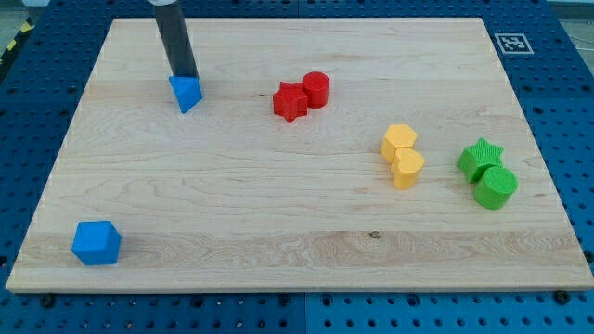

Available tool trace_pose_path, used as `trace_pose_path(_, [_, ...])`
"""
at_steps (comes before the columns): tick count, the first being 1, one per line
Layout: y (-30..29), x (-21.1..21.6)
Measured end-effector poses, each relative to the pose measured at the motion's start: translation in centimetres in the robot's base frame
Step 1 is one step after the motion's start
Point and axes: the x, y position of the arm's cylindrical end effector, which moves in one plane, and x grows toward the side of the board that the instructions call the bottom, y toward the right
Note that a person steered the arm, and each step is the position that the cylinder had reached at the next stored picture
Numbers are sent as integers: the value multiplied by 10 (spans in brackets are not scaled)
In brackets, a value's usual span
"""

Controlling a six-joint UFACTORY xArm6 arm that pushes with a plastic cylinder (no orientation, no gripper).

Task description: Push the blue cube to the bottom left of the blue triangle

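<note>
Blue cube (pixel 96 243) sits near the board's bottom-left corner, well apart from the blue triangle (pixel 187 94), where my tip (pixel 185 76) rests, holding nothing; the push probably wants starting from below the cube.

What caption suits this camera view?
My tip rests at the blue triangle, far from the blue cube at the board's bottom left.

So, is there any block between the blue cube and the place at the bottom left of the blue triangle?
No. The blue cube sits near the view's bottom left, and only bare board separates it from the blue triangle. My tip is at the triangle's top edge.
</note>
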Motion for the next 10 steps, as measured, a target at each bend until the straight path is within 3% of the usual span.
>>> trace_pose_path(2, [20,31])
trace_pose_path(4, [20,33])
trace_pose_path(7, [-97,18])
trace_pose_path(10, [-134,72])
